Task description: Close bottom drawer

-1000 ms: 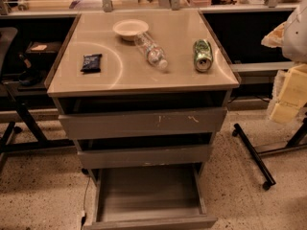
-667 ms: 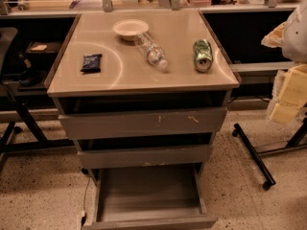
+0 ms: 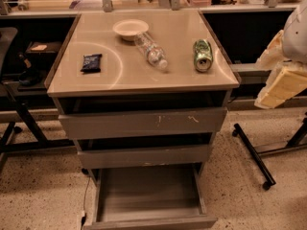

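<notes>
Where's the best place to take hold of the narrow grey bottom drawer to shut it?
The narrow grey bottom drawer stands pulled out with a plain, handle-less front, so probably pinch the front panel's top edge mid-width, from above, then push inward. The gripper is at the right edge.

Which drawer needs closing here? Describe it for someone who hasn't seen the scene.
Find the grey cabinet topped by a bowl, bottle and can. Of its three stacked drawers, take the lowest, the bottom drawer by the floor. It is the narrowest and pulled out farthest, showing its streaked inside; the end effector sits off at the right edge.
</notes>
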Controlling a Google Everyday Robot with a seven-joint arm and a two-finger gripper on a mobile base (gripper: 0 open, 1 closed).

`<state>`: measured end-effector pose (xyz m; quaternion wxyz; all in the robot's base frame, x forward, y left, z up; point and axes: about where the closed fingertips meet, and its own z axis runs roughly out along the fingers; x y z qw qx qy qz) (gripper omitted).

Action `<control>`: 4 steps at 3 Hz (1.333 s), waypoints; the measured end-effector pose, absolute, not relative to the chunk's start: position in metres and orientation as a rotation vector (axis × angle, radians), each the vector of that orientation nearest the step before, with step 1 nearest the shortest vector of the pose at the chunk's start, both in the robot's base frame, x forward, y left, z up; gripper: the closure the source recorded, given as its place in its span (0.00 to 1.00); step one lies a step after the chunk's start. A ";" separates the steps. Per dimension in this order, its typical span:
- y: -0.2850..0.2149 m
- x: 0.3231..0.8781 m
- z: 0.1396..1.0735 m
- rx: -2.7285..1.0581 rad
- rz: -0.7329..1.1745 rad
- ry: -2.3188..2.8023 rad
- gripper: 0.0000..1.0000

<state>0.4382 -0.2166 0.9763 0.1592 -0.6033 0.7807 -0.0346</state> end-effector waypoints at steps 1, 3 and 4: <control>-0.217 0.438 0.976 -1.724 -0.099 2.232 0.65; -0.217 0.438 0.977 -1.724 -0.100 2.231 1.00; -0.222 0.423 0.943 -1.737 -0.062 2.279 1.00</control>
